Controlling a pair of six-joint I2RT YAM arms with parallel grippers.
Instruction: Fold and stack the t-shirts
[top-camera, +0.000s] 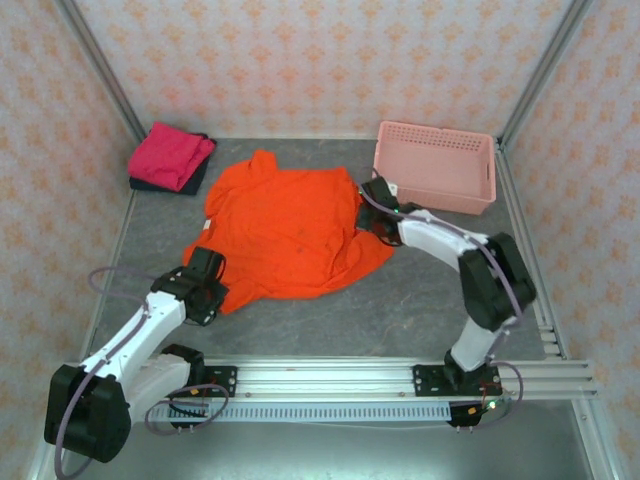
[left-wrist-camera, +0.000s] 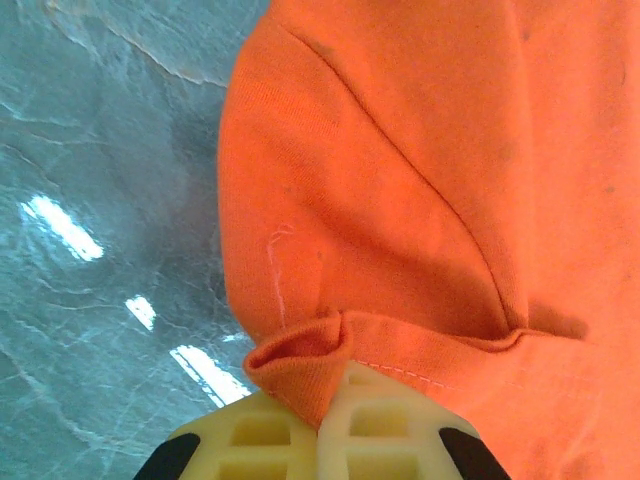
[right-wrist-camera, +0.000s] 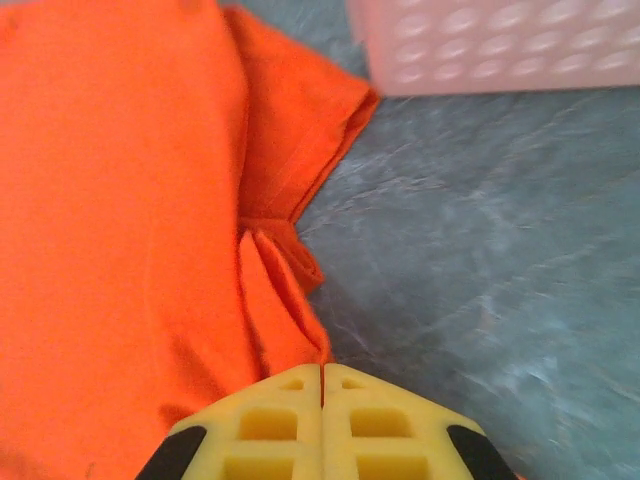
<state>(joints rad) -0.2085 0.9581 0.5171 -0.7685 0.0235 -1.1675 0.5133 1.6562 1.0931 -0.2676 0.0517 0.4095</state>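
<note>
The orange shirt (top-camera: 290, 230) lies spread, slightly rumpled, across the middle of the grey table (top-camera: 420, 300). The 2 grippers hold it at opposite edges.

The left gripper (top-camera: 208, 275) sits at the shirt's near-left corner. In the left wrist view its cream fingers (left-wrist-camera: 270, 435) are clenched together, with a small folded bit of hem of the orange shirt (left-wrist-camera: 400, 180) pinched between the tips of the left gripper (left-wrist-camera: 322, 405). A seam runs diagonally across the cloth beyond the pinch, and bare table (left-wrist-camera: 100, 200) shows to the left.

The right gripper (top-camera: 372, 200) is at the shirt's right edge, just near of the basket (top-camera: 435, 185). In the right wrist view its fingers (right-wrist-camera: 270, 420) are pressed tight against each other. Pleats in the edge of the orange shirt (right-wrist-camera: 120, 200) converge on the tips of the right gripper (right-wrist-camera: 322, 375), so it appears to be grasping that edge. Table (right-wrist-camera: 500, 280) lies to the right and the basket (right-wrist-camera: 500, 50) stands at the far side.

In the far-left corner the magenta shirt (top-camera: 168, 155) rests folded on top of the navy shirt (top-camera: 198, 178), whose dark edge shows along the near and right sides. This pile lies close beside the orange shirt's main spread. The pink lattice basket stands in the far-right part of the table.
</note>
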